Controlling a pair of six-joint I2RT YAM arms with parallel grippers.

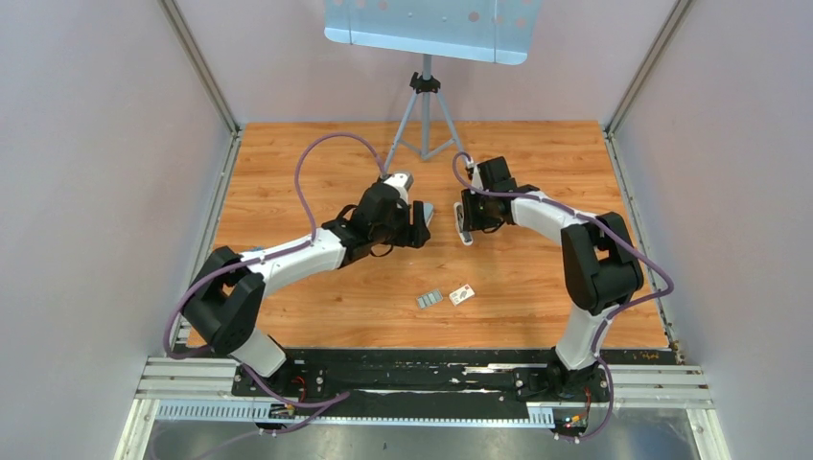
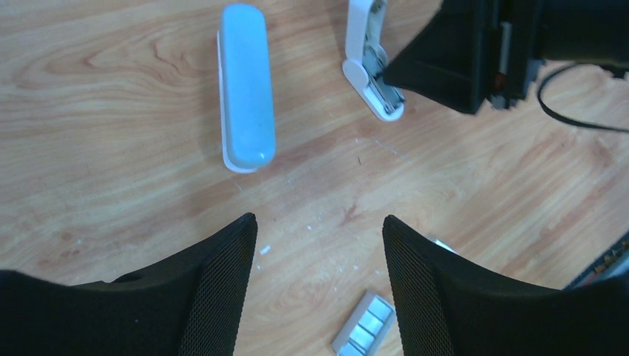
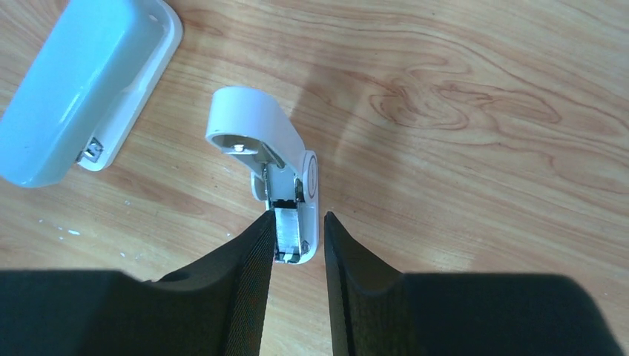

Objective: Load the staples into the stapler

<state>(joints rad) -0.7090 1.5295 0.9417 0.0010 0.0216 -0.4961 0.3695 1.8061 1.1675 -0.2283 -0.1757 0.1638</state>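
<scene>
the wooden table (image 1: pixel 288 182) carries the light blue stapler cover (image 2: pixel 247 87), the white stapler base (image 2: pixel 369 63), the staples (image 1: pixel 429 299) and a small white carton (image 1: pixel 462 294).

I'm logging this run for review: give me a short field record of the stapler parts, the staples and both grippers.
blue half: flat on table, untouched, apart from white half
white half: on table just beneath right gripper fingers
staples: on table beside white carton, not loaded
left gripper: open, empty, above bare wood
</scene>
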